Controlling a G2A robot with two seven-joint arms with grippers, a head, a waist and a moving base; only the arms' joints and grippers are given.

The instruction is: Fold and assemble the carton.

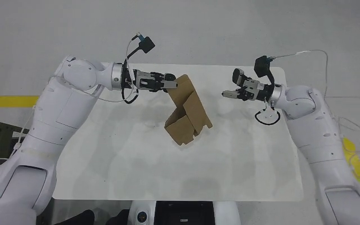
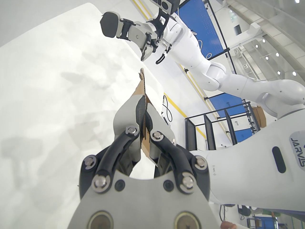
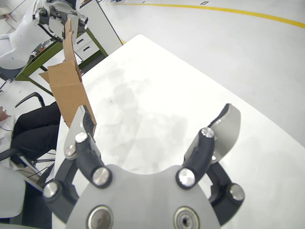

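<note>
left claw (image 1: 172, 84) pinched on a raised flap of the half-opened brown cardboard carton (image 1: 188, 115) — right claw (image 1: 231, 84) gapes empty, well apart, above the white counter (image 1: 112, 169).

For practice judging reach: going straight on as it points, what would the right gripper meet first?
Probably the carton, near the flap held by the left gripper. Seen from the right gripper, though, it sits off to one side, so a miss is possible.

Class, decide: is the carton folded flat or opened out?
Opened out: the carton shows a hollow body with loose flaps; the left gripper pinches one flap.
</note>
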